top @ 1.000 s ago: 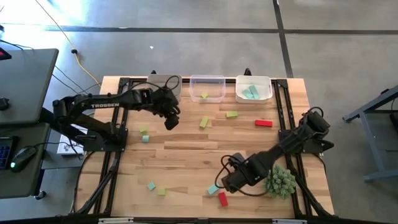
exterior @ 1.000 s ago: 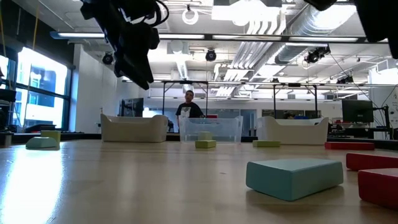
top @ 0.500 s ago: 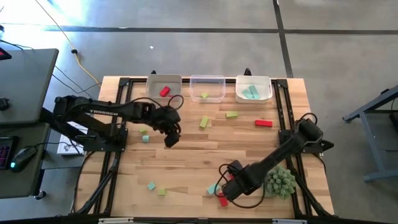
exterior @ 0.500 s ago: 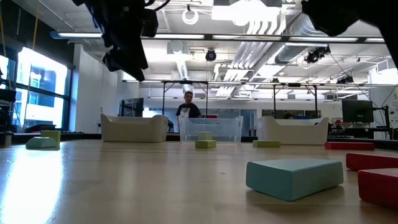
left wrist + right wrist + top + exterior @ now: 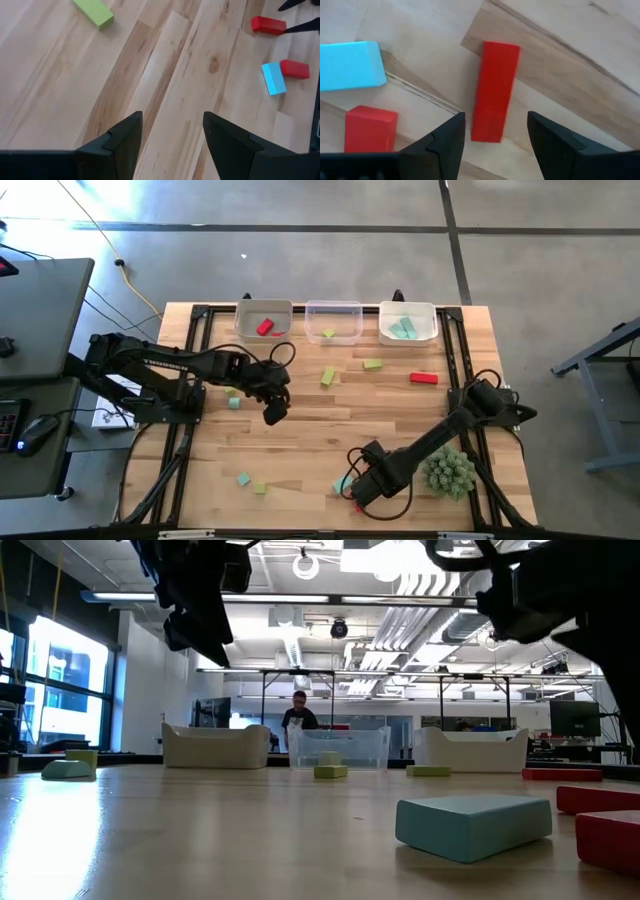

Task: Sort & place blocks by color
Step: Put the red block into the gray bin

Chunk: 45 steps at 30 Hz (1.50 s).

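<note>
Three bins stand in a row along the far edge of the table (image 5: 300,425): the left bin (image 5: 263,317) holds a red block (image 5: 264,327), the clear middle bin (image 5: 333,321) a yellow-green block (image 5: 329,334), and the right bin (image 5: 408,322) teal blocks (image 5: 402,329). The rest lie loose on the wood – a yellow-green bar (image 5: 328,377) and a smaller yellow-green block (image 5: 373,364) near mid-table, a red bar (image 5: 424,378) toward the right side, a teal cube (image 5: 243,478) and a yellow-green cube (image 5: 260,488) near the front left. The right gripper (image 5: 495,134) is low at the front of the table, fingers spread apart and holding nothing, with a long red block (image 5: 495,90) lying between them on the table; only the wrist views show this – from above the arm covers that block. Beside it lie a teal block (image 5: 350,66) and a second red block (image 5: 370,127). The left gripper (image 5: 170,132) hangs above mid-table, likewise parted and empty. The spiky green ball (image 5: 450,471) sits just beside the right arm. The low view alone shows a person (image 5: 299,712) standing behind the clear bin.
</note>
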Available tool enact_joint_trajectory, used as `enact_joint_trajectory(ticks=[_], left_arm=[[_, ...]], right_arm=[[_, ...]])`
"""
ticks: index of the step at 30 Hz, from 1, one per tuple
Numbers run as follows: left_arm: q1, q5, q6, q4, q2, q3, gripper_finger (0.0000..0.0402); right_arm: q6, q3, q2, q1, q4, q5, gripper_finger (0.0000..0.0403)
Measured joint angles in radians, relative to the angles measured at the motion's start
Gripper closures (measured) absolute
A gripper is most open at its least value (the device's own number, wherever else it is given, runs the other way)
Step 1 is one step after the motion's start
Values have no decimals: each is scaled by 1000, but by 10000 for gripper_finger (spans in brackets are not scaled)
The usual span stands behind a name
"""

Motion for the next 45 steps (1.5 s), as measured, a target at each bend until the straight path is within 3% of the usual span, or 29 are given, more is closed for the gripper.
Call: enact_joint_trajectory(ticks=[15, 18, 24, 31, 36, 45], left_arm=[[-1, 1, 3, 0, 0, 0, 204], [-1, 1, 3, -1, 0, 0, 204], [-1, 2, 19, -2, 0, 0, 204], [-1, 11, -17, -3, 0, 0, 204], [15, 108, -92, 0, 0, 0, 204], [76, 302, -174, 15, 0, 0, 204]], right_arm=[[-6, 3, 75, 0, 61, -32, 208], [-5, 4, 77, -2, 67, -47, 233], [4, 5, 78, -2, 73, -49, 326], [-25, 20, 81, -9, 61, -62, 329], [-78, 100, 93, -8, 11, -36, 329], [-249, 276, 87, -35, -120, 112, 329]])
